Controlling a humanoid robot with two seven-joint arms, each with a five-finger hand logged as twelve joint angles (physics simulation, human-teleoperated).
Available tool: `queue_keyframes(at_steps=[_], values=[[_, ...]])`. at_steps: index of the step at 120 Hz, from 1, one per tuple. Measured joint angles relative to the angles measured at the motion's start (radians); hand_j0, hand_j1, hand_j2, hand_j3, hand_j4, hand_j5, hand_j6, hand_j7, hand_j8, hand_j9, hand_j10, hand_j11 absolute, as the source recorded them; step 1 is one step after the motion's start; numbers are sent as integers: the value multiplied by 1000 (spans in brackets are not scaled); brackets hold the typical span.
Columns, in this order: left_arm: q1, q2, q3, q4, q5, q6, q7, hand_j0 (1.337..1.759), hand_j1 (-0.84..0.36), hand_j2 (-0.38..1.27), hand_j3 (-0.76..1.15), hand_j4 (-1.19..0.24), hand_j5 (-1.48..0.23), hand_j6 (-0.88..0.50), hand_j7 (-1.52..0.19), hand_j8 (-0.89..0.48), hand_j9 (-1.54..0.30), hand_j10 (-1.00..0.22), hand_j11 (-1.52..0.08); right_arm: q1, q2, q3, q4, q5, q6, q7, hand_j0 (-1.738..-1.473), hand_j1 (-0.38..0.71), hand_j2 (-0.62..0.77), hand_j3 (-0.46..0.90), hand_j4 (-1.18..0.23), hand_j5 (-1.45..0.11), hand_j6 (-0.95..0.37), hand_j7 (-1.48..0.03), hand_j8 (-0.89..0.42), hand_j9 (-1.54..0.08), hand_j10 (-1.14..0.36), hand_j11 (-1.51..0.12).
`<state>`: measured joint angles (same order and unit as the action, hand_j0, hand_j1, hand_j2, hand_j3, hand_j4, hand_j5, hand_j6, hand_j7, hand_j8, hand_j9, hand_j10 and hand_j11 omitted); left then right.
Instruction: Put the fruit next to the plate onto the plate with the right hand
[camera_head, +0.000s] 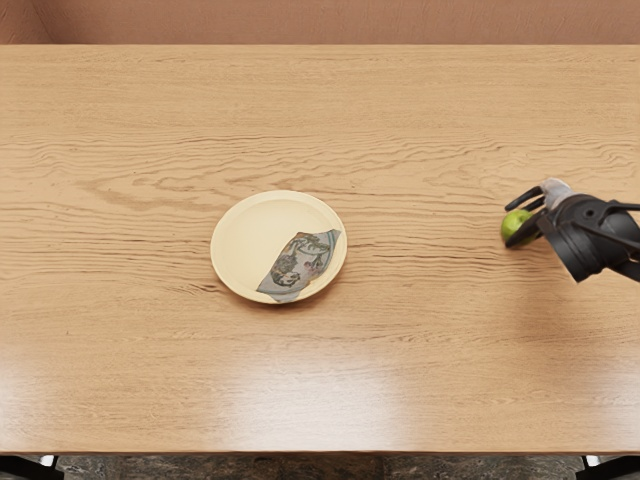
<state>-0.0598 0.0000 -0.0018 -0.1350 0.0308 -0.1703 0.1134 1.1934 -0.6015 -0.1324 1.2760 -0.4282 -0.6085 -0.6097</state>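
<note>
One hand shows: the right hand, in from the right edge, dark fingers curled around the green fruit. Open table lies between the fruit and the cream plate, well apart. A patterned scrap covers the plate's near-right rim.

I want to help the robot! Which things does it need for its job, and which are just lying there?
Needed: green fruit, plate, right hand.
Just lying there: grey patterned scrap on the plate, wooden table.
</note>
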Motion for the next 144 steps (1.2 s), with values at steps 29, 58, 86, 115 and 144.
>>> queue_keyframes(at_steps=[29,58,86,115,144], values=[[0,0,0,0,0,0,0,1658,69,47,0,-234,-304,-234,-304,-234,-304,-234,-304,-3,-44,75,17,22,2,0,-1654,318,291,1,-753,-1112,-335,-1035,-259,-1087,-491,-1091],[0,0,0,0,0,0,0,1658,69,47,0,-234,-304,-234,-304,-234,-304,-234,-304,-3,-84,227,59,117,2,0,-1655,336,318,1,-774,-1155,-309,-1066,-233,-1105,-469,-1113],[0,0,0,0,0,0,0,1658,69,47,0,-234,-304,-234,-304,-234,-304,-234,-304,-5,-79,338,112,216,2,0,-1656,355,338,1,-779,-1178,-288,-1078,-214,-1115,-453,-1123],[0,0,0,0,0,0,0,1658,69,47,0,-234,-304,-234,-304,-234,-304,-234,-304,-12,33,407,144,291,2,0,-1656,369,352,1,-784,-1191,-272,-1085,-199,-1123,-439,-1130],[0,0,0,0,0,0,0,1658,69,47,0,-234,-304,-234,-304,-234,-304,-234,-304,-16,208,456,148,296,3,0,-1657,382,367,1,-795,-1214,-255,-1103,-180,-1138,-425,-1148]])
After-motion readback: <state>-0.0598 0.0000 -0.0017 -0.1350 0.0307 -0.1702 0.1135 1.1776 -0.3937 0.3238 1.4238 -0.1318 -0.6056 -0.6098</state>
